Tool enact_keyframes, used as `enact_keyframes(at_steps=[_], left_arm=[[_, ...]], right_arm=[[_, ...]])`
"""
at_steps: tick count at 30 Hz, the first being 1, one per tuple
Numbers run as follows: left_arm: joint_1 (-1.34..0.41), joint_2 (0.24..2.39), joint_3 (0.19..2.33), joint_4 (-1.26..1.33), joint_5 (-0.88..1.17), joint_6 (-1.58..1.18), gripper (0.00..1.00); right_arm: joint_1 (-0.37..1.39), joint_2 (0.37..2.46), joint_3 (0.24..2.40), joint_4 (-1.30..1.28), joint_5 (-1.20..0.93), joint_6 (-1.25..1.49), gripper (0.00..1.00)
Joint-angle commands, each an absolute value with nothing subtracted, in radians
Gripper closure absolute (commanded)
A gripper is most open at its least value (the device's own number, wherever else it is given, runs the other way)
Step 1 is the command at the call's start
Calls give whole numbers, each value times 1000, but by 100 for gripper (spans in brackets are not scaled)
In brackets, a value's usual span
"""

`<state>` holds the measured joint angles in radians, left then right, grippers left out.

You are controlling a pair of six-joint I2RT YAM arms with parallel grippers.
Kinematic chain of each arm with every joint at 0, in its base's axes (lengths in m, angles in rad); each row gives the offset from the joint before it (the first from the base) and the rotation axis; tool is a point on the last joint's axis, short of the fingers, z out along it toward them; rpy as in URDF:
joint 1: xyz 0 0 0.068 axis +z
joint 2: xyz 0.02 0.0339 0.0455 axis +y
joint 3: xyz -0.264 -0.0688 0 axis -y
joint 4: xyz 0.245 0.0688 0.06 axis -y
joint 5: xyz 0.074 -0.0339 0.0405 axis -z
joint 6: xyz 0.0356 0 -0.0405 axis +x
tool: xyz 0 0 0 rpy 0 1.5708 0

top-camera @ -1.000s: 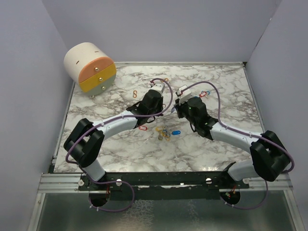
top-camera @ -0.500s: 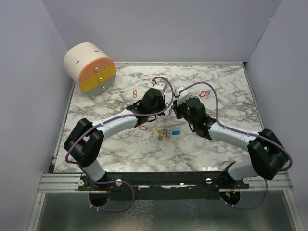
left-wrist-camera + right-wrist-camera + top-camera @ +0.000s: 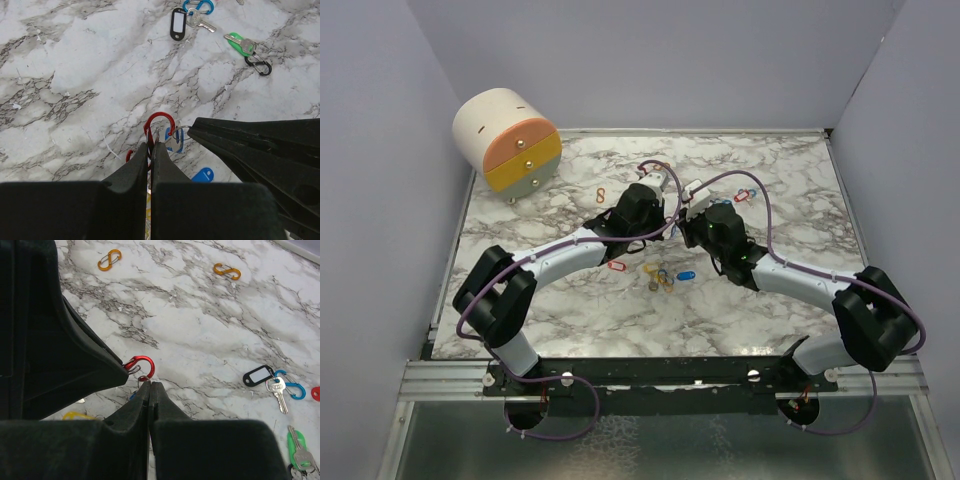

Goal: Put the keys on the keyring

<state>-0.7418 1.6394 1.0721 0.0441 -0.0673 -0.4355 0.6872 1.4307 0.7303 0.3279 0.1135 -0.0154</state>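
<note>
At the far left of the marble table [image 3: 520,300] stands a round cabinet [image 3: 506,140] with orange, yellow and grey drawer fronts. To its right an orange S-clip [image 3: 602,194] lies flat on the marble, near the left arm's wrist.

The left gripper [image 3: 151,146] hangs above the middle of the table. Its 2 fingers are pressed together on the lower end of a red carabiner [image 3: 159,124], whose curved hook rises clear of the fingertips. Directly right of that hook, and touching it, hangs a blue-tagged key [image 3: 173,142] on a thin split ring.

The right gripper [image 3: 150,385] comes in from the right, its 2 fingers also pressed tight together, pinching that split ring at their very tip. The 2 grippers meet tip to tip, so the carabiner and the key sit between them, lifted off the marble.

Below the grippers, toward the arm bases, 1 red tag [image 3: 616,265], a little heap of loose keys [image 3: 660,277] and a blue tag [image 3: 685,275] lie on the table. Farther right, well apart from both jaws, a black-tagged key [image 3: 177,23] lies joined to a blue carabiner [image 3: 198,6]. A green-tagged key [image 3: 239,43] lies beside a black carabiner [image 3: 260,65].
</note>
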Motion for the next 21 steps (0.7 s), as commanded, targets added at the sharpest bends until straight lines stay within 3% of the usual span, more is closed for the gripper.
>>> enact_keyframes(at_steps=[1, 21], left_arm=[[-750, 1649, 1112, 68, -35, -433, 100], [-753, 1644, 1114, 51, -11, -426, 100]], right_arm=[[696, 1447, 738, 374, 90, -32, 99], [703, 1450, 727, 394, 140, -51, 99]])
